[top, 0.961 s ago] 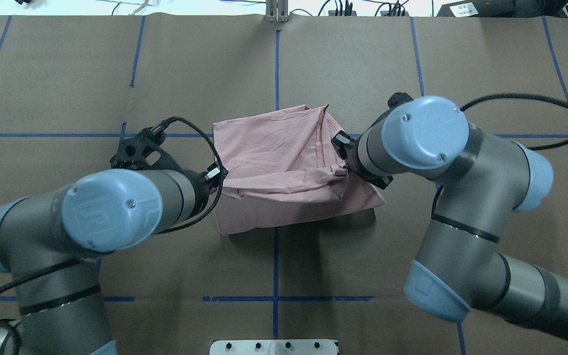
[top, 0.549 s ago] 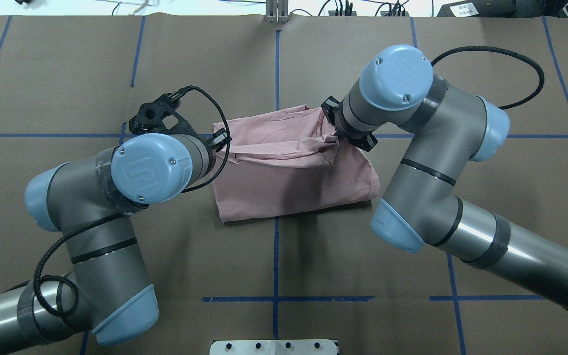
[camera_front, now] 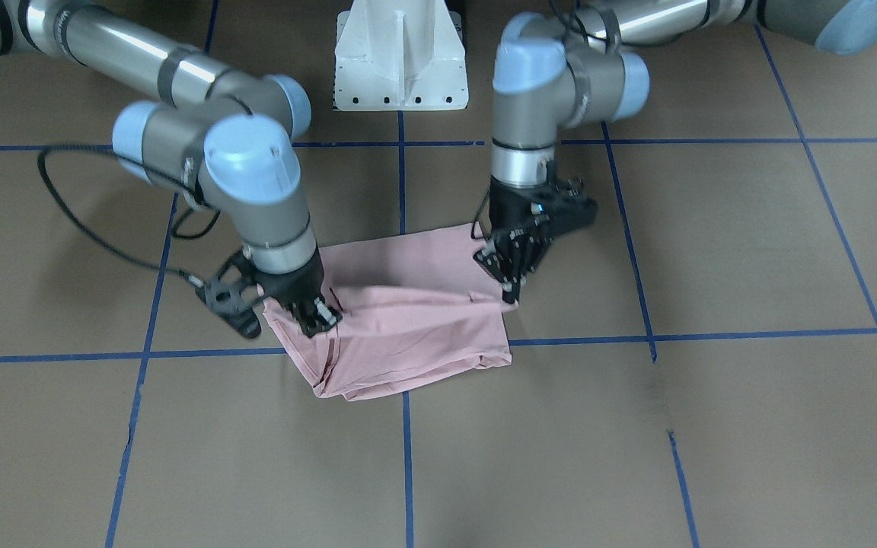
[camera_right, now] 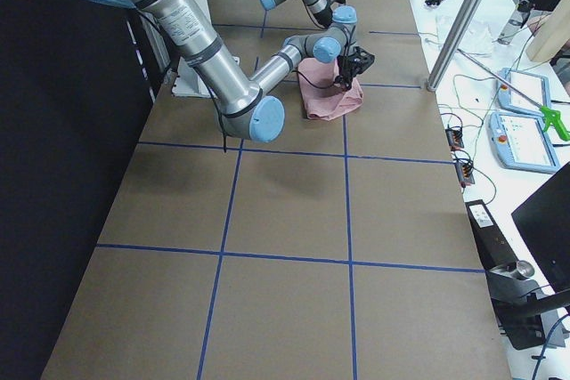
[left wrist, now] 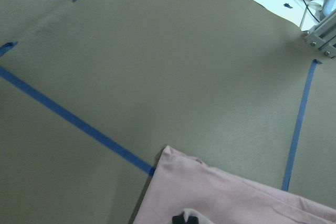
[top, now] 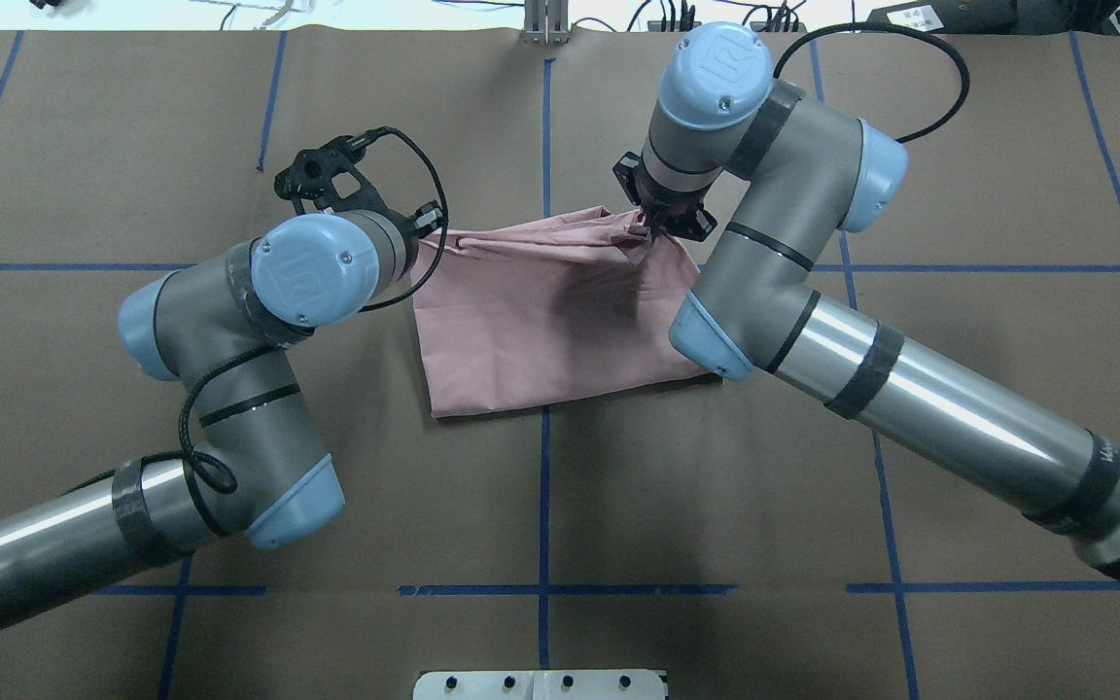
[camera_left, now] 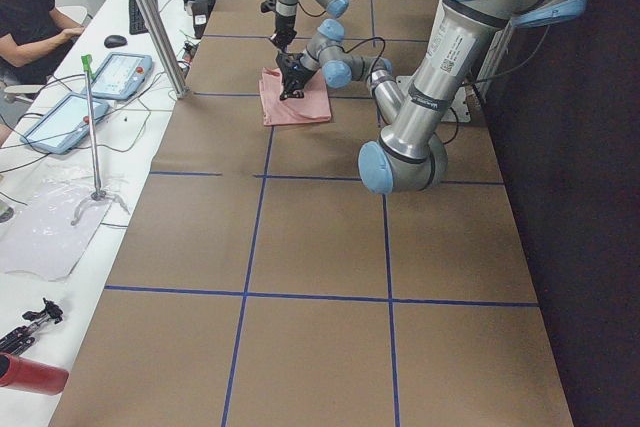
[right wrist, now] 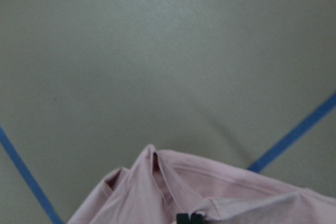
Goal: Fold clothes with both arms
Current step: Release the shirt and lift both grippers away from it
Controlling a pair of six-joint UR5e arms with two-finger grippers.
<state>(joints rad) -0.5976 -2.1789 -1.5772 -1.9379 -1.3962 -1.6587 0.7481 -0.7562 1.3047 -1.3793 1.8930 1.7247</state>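
The pale pink T-shirt lies folded on the brown table; its print is hidden. My left gripper is shut on the shirt's left far corner, low over the table. It also shows in the front view. My right gripper is shut on a bunched right far corner, which also shows in the front view. In the left wrist view the black fingertips pinch pink cloth. In the right wrist view the fingertips pinch gathered cloth.
The white pedestal base stands at the robot's side of the table. Blue tape lines cross the brown table cover. A metal post and cables sit at the far edge. An operator sits beside tablets past the table's far side.
Both grippers have moved away from the robot toward the shirt's far edge, each carrying a corner of cloth over the shirt. The raised fold now lies lower and flatter.
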